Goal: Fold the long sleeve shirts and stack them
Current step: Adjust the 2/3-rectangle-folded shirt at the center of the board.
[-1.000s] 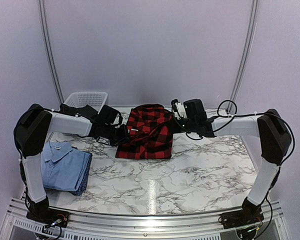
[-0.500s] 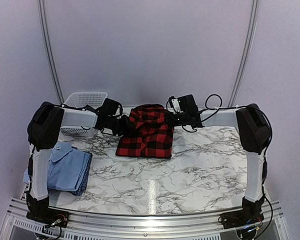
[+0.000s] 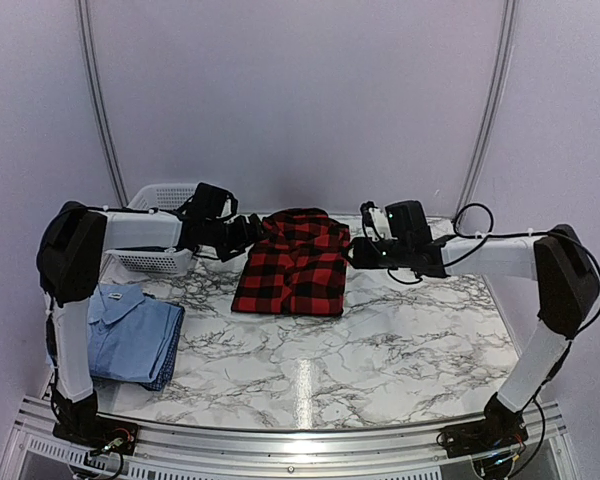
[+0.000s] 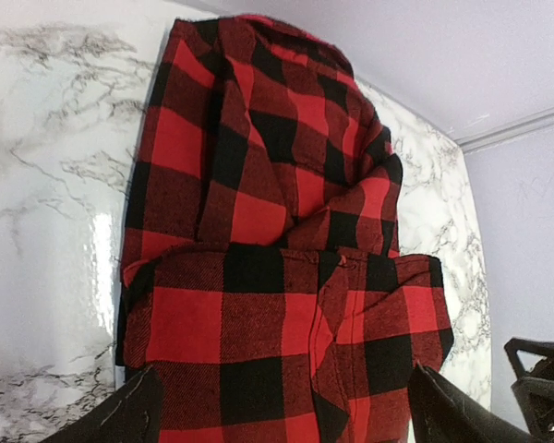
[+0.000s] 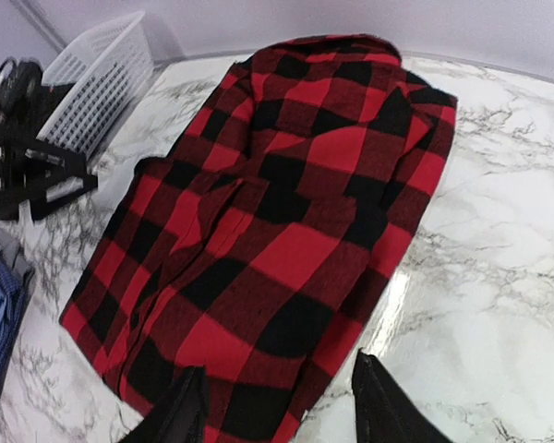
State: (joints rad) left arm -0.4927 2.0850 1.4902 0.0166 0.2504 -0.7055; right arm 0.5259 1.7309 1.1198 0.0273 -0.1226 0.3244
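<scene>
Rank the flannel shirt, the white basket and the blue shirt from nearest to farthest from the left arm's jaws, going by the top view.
1. flannel shirt: just beside them, far centre of the table.
2. white basket: far left corner, under that arm.
3. blue shirt: near left edge.

Red-black flannel shirt [image 5: 295,203] lies folded on marble table [image 5: 499,231]; right gripper [image 5: 280,365] fingers spread over its near edge, basket [image 5: 97,69] upper left.
</scene>
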